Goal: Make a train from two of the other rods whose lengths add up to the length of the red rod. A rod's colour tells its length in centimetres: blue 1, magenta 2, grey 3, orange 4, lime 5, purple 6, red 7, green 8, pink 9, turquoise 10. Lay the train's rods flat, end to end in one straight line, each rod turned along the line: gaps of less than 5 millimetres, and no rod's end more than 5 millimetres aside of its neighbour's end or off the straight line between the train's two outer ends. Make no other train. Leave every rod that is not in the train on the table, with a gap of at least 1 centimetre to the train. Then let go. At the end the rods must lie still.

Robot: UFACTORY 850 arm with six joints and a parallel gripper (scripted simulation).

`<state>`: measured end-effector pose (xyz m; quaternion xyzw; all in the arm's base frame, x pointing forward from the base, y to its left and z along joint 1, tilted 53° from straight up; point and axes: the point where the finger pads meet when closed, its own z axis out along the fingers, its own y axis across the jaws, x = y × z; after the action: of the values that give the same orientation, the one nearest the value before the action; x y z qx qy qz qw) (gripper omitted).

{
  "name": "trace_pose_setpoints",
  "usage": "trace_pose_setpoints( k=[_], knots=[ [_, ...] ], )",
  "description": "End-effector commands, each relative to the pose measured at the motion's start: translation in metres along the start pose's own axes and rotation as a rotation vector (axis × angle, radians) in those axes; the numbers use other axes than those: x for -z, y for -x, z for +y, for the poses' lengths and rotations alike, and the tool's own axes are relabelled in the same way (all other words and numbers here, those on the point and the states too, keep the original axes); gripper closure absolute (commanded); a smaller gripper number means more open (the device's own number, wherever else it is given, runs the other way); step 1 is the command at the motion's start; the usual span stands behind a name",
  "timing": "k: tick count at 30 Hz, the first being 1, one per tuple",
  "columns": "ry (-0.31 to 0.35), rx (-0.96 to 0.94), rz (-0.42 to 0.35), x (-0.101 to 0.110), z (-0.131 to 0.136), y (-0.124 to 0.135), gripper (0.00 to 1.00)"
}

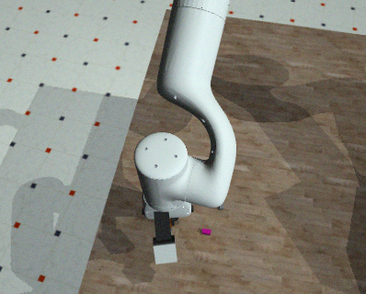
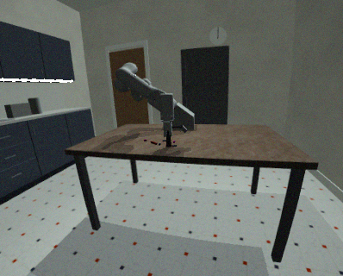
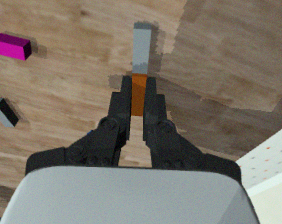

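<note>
Short of the grey rod's (image 3: 141, 47) near end, the end effector (image 3: 137, 107) is clamped on the orange rod (image 3: 137, 95), both axes aligned.

Short rod (image 3: 11, 46) on table (image 3: 217, 50), left of end effector (image 3: 137, 107), longer rod (image 3: 141, 47) ahead

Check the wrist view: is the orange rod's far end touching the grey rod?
Touching, as far as it shows: in the wrist view the orange rod, clamped in the tool, meets the grey rod end to end with no visible gap.
</note>
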<state>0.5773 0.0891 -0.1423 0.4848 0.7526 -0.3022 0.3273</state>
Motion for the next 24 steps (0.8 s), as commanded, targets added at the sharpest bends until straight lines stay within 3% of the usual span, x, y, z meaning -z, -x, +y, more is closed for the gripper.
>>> trace_pose_setpoints(
  k=[1,11,24],
  knots=[
    [0.002,-0.001,0.0,0.0009,0.0008,0.0001,0.92],
    [0.002,-0.001,0.0,0.0009,0.0008,0.0001,0.76],
    [0.002,-0.001,0.0,0.0017,0.0008,0.0001,0.76]
  ],
)
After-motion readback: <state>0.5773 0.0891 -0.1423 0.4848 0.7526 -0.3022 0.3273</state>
